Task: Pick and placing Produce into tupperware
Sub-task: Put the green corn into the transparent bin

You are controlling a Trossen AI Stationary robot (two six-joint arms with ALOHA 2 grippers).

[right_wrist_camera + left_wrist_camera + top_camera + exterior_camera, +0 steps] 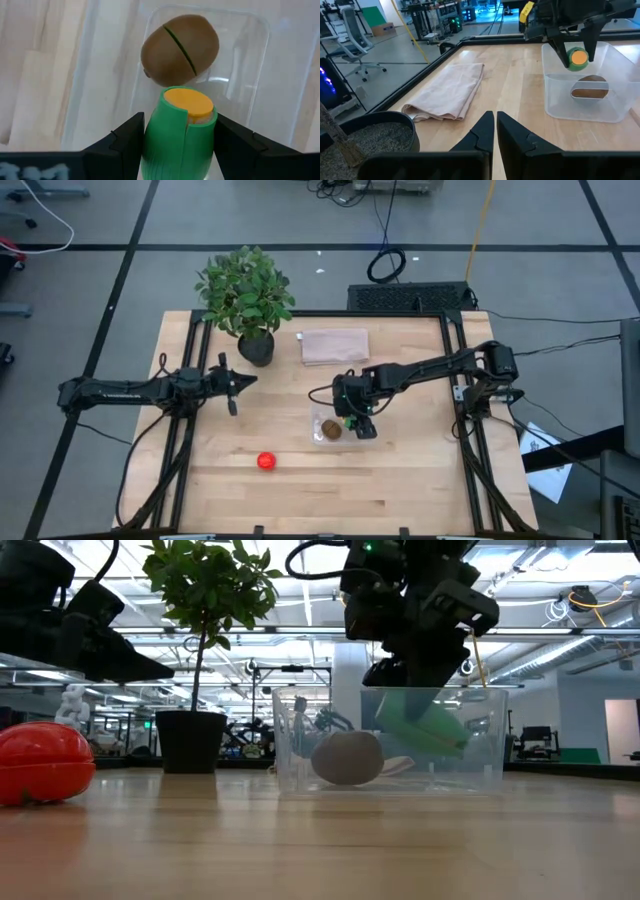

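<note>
The clear tupperware (340,429) stands on the table's middle; it also shows in the low view (390,740) and the left wrist view (620,107). The brown kiwi (180,50) lies on its floor. My right gripper (358,423) is above the tupperware, shut on the elongated green food (180,135), which has an orange end (189,102). The round red food (266,461) rests on the table nearer the front edge. My left gripper (495,130) is shut and empty, left of the tupperware, by the plant pot. My right gripper pinches the green food's two long sides (152,142) between its two fingers (127,145), which lie along it. The fingers come from above, pointing down. The food hangs tilted, its orange end highest, inside the tupperware's walls (430,725) beside the kiwi.
A leafy potted plant (247,295) stands at the table's far left. A folded pinkish-beige cloth (334,345) lies at the far middle, behind the tupperware. Bare wood lies along the front and on the right side of the table.
</note>
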